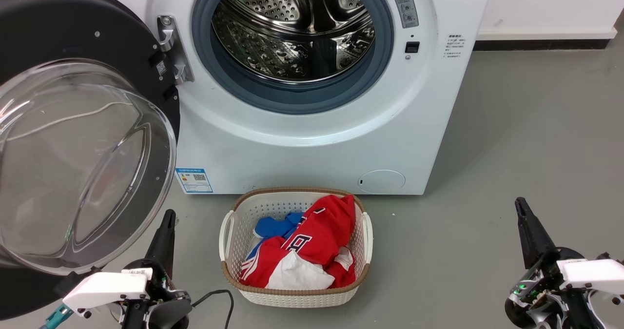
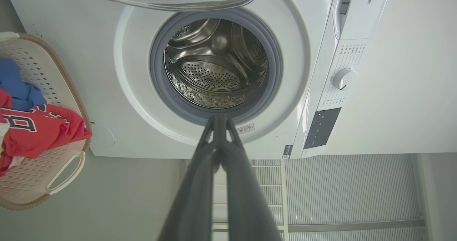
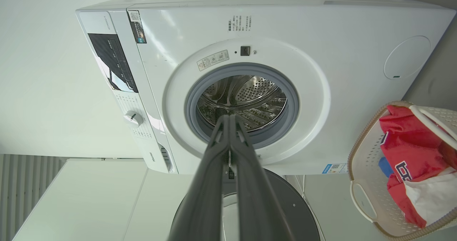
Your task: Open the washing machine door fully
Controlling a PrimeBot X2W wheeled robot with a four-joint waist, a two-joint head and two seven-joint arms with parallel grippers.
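Head view: door [image 1: 83, 163] swung wide off the drum [image 1: 297, 31] (job looks done), so left gripper [image 1: 168, 222] and right gripper [image 1: 522, 209] rest low, jaws closed on nothing.

A smooth grey floor [image 1: 512, 148] spreads out before me. A white washing machine [image 1: 312, 144] stands on it at the far edge, by the wall. Just in front of the machine, a white laundry basket [image 1: 292, 295] with a brown woven rim sits on the floor, holding red, blue and white clothes. A thin black cable [image 1: 217, 291] loops over the floor left of the basket, nearest me.
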